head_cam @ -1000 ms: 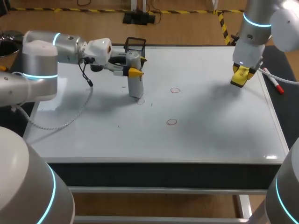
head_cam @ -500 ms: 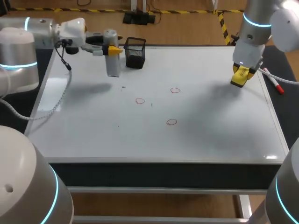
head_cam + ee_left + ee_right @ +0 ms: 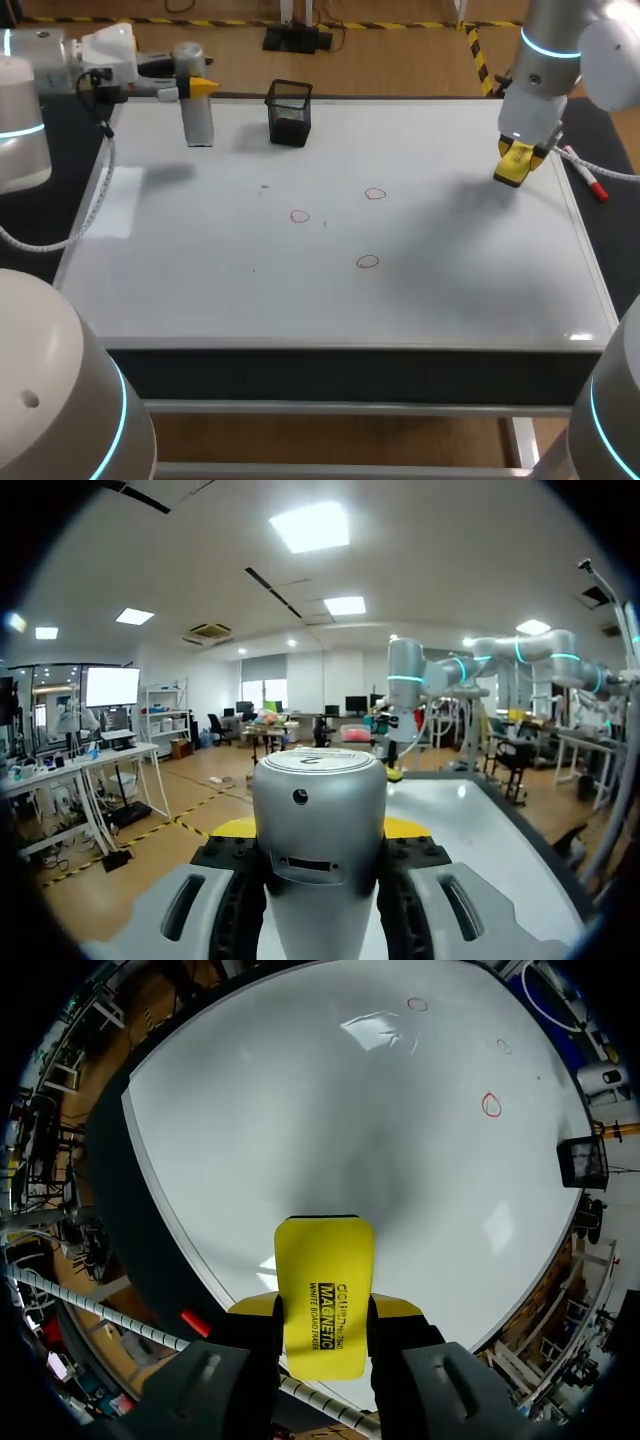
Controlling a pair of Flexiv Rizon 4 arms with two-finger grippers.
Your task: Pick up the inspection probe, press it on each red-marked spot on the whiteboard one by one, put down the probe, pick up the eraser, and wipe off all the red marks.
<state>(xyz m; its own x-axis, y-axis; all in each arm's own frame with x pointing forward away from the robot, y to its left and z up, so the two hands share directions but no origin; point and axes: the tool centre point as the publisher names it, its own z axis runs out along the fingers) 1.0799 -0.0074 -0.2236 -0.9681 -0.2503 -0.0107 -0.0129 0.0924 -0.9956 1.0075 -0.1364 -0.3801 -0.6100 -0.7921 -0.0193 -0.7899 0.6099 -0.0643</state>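
The left fingers (image 3: pixel 203 88) pinch the grey probe (image 3: pixel 197 118) from both sides, and it hangs down from them, standing straight. The right fingers (image 3: pixel 392 1306) pinch the yellow eraser (image 3: pixel 322 1290), which sticks out ahead of them over the whiteboard (image 3: pixel 450 270). Three red marks (image 3: pixel 367 262) lie between the two pairs of fingers.

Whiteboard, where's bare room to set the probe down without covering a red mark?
The near strip of the whiteboard, from its front edge up to the red marks, is bare. So is the left side between the probe and the front corner. Crowded: around those marks mid-board and by the mesh holder.
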